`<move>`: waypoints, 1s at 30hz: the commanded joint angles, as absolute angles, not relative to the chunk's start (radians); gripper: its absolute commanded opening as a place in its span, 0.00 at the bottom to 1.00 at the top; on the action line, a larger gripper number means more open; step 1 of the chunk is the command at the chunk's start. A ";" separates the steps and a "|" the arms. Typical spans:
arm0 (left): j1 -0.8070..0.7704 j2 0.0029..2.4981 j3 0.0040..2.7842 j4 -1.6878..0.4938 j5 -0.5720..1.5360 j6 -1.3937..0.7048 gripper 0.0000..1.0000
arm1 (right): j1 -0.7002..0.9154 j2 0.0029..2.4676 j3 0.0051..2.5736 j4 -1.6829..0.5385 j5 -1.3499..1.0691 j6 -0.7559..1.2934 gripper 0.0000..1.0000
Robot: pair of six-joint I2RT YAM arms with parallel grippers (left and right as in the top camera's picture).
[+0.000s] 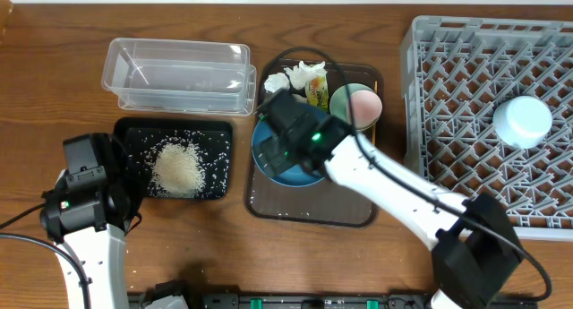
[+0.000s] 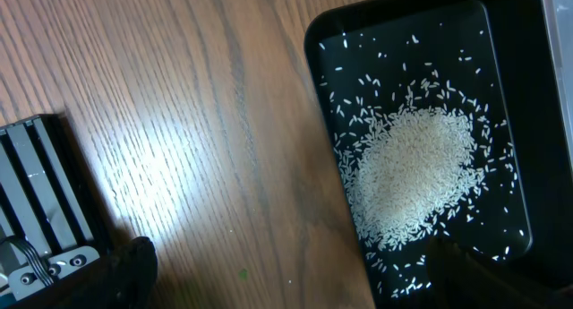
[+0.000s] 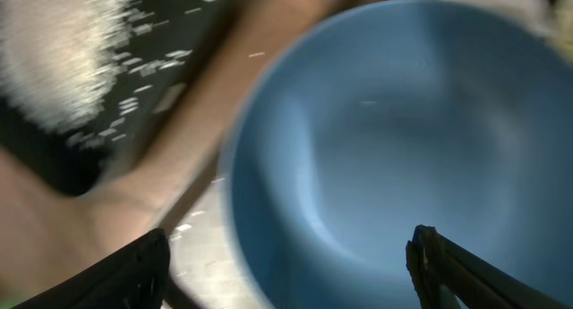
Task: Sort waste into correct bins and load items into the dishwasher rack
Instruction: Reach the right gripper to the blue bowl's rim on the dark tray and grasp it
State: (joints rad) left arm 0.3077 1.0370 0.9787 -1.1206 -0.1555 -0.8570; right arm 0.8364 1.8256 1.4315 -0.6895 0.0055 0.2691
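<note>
The heap of white rice [image 1: 177, 168] lies in the black tray [image 1: 134, 139], also in the left wrist view [image 2: 407, 179]. My left gripper [image 2: 295, 275] is open and empty, one finger over the wood and one over the black tray's [image 2: 322, 94] near end. My right gripper [image 3: 286, 273] is open, straddling the near rim of the large dark-blue bowl [image 3: 394, 130]; overhead it hovers over that bowl [image 1: 291, 170]. White tissues [image 1: 294, 76], the yellow-green wrapper [image 1: 316, 92], the mint-green bowl [image 1: 340, 101] and the pink cup [image 1: 365, 104] sit behind it. The light-blue bowl [image 1: 522, 119] sits upside down in the grey rack [image 1: 448, 94]. The stick is hidden.
The clear tub [image 1: 179, 72] stands behind the black tray. The brown serving tray [image 1: 313, 210] holds the bowl, cup and waste, between black tray and rack. Stray rice grains lie on the brown tray. The left arm [image 1: 85, 197] stands at the front left.
</note>
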 commanded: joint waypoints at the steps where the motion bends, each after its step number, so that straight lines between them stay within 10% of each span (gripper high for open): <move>1: 0.314 1.038 0.997 -1.125 -0.153 -0.850 0.97 | 0.900 1.832 1.438 -0.684 -0.004 0.253 0.84; 16: 0.314 1.038 0.997 -1.125 -0.153 -0.850 0.97 | 0.974 2.048 1.438 -0.639 0.150 0.265 0.70; 30: 0.314 1.038 0.997 -1.125 -0.153 -0.850 0.97 | 0.976 2.044 1.531 -0.747 0.146 0.269 0.11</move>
State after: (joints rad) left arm 0.3077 1.0370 0.9787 -1.1206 -0.1555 -0.8570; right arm 0.9710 2.0533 1.4723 -0.7307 0.1322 0.2630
